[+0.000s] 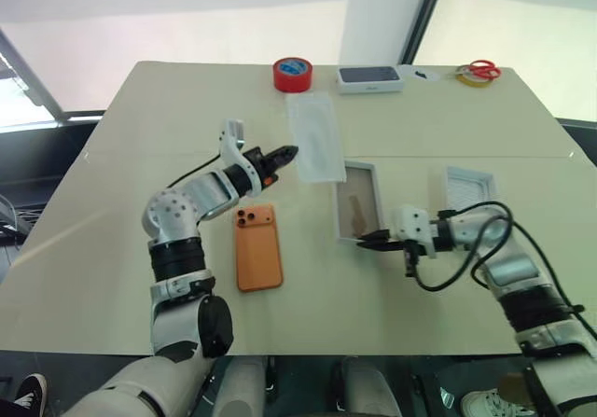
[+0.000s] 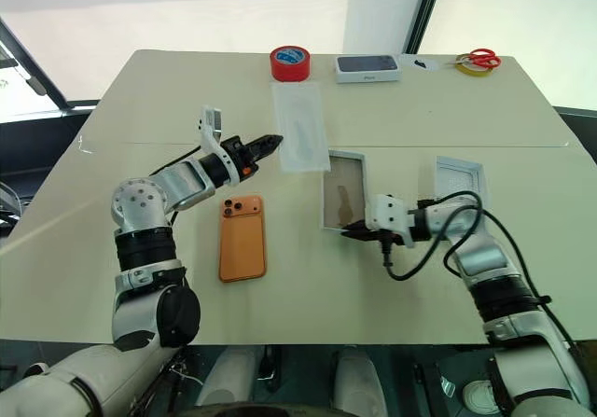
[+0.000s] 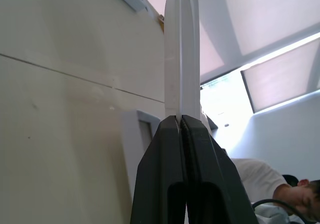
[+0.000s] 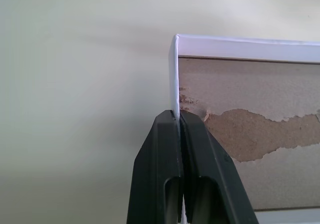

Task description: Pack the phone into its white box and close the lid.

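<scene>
1. Right, L gripper (image 1: 291, 153) up over the table's (image 1: 112, 184) middle-left, fingers pinched tight on the left long side of a flat white insert w/ an oval recess (image 1: 313, 138). The insert runs toward the far edge; can't tell if its far end touches the table.
2. L wrist view: insert edge-on, clamped between the two black fingers (image 3: 165, 159), no gap.
3. The phone (image 1: 257, 245) lies flat, orange back up, camera block at its far-left corner, near the front edge, left of centre, just beside the L arm and apart from both grippers.
4. Far edge now: red tape roll (image 1: 292, 74) about mid-edge, small white box w/ dark top (image 1: 369, 78) just right of it, red-handled scissors (image 1: 479, 70) toward the far-right corner.
5. The white box (image 1: 359, 201) sits right of centre, open, brownish stained floor showing, nothing in it.
6. R gripper (image 1: 374, 241) at the middle of the box's near short side, jaws closed on the box's thin white wall. R wrist view has that wall (image 4: 173, 78) nipped between the fingertips.
7. The lid (image 1: 469, 186) lies to the right of the box, white inside facing up, apart from the box, near the R arm.
</scene>
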### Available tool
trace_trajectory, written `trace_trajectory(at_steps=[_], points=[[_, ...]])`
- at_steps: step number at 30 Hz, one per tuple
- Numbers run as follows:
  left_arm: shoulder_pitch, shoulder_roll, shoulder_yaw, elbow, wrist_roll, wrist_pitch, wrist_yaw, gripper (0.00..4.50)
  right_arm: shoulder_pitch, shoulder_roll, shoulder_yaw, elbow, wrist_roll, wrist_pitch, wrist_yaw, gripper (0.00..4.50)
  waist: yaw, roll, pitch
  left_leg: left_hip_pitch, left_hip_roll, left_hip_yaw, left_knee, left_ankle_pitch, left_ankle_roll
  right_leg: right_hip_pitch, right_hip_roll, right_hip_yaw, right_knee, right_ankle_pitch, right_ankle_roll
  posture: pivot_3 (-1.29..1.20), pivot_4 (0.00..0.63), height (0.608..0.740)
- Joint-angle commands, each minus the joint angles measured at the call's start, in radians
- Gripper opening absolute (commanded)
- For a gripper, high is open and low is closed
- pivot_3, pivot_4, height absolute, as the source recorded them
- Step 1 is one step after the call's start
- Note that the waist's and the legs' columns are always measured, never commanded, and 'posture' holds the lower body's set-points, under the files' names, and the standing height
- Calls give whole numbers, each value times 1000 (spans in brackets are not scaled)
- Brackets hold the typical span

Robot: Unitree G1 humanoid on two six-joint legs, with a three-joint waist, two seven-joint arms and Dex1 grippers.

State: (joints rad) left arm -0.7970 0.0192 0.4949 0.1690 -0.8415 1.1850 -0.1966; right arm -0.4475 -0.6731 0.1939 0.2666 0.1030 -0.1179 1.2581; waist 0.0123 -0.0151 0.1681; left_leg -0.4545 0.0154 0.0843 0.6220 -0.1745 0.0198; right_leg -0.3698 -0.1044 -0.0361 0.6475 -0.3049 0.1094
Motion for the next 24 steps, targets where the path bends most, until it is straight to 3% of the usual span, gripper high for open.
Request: trace_trajectory(at_steps=[1,3,8,15,24], points=[[18,-12,-25,-40,-28,-13,6,0,-28,4,-13,-48,28,67,-1,306,-1,0,0,0,0,0,0,0,0,0,0,0,0,0,0,0,150,740],[35,-23,-45,-52,-25,-14,5,0,-34,6,-23,-53,33,72,-9,888,-1,0,0,0,0,0,0,0,0,0,0,0,0,0,0,0,150,740],[80,-38,-104,-53,-3,-45,-18,0,-7,-49,-107,-94,93,101,-12,3470,0,0,0,0,0,0,0,0,0,0,0,0,0,0,0,0,150,740],[108,-74,-177,12,19,-73,-31,0,18,-186,-201,61,65,9,-27,3470,0,0,0,0,0,0,0,-3,6,0,-1,0,-1,0,-1,0,150,740],[139,-99,-269,67,47,-83,-79,0,16,-209,-234,88,71,-18,-59,3470,-2,0,1,0,0,1,-1,-3,5,-1,-1,1,-1,0,-1,0,150,740]])
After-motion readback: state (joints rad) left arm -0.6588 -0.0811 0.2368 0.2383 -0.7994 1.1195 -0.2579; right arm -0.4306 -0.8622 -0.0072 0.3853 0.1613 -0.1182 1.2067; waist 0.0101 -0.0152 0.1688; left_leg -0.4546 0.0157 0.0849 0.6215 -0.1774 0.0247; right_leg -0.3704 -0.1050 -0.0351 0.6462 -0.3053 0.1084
